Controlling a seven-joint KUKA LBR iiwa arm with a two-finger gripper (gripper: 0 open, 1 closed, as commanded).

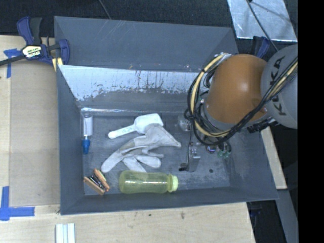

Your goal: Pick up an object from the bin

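Note:
My gripper (189, 162) hangs low over the right part of the bin floor, under the arm's orange dome. Nothing shows in it. A crumpled white glove (139, 148) lies just to its left, its cuff end reaching towards the gripper. A translucent yellow-green bottle (148, 181) lies on its side along the front wall, its cap end just left of and below the gripper. A white plastic scoop (136, 126) rests at the glove's far edge.
A clear tube with a blue tip (87, 134) lies along the left wall. A brown wooden clothespin (96, 181) sits in the front left corner. Bare bin floor shows to the right of the gripper, beneath the arm.

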